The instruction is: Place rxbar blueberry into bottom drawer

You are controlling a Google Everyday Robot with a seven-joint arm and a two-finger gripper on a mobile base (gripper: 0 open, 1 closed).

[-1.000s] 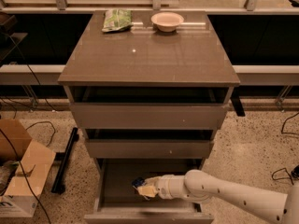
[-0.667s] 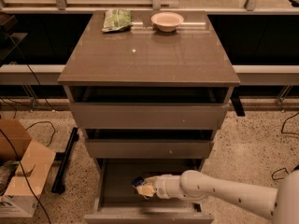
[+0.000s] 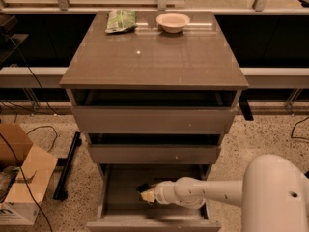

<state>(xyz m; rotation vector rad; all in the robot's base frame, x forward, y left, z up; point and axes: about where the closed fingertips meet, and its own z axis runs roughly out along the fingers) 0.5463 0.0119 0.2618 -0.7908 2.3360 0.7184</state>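
My gripper (image 3: 147, 195) sits in the bottom drawer (image 3: 120, 190) of a lab-like test room: speckled floor (image 3: 270, 139), loose cables (image 3: 293, 127), cardboard box (image 3: 24, 175).

hand (image 3: 147, 194) in bottom drawer (image 3: 145, 224) | middle drawer (image 3: 154, 154) overhangs | left side free

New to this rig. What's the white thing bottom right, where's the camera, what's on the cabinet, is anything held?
The white thing is a robot arm, reaching from the lower right into the open bottom drawer. Its tip is the claw, inside that drawer. There is one camera, looking down at the cabinet from the front; its mounting is not known. On the cabinet top sit a green bag and a pale bowl, both at the back edge. A small dark bar, the rxbar blueberry, sits at the claw; whether it is gripped cannot be told.
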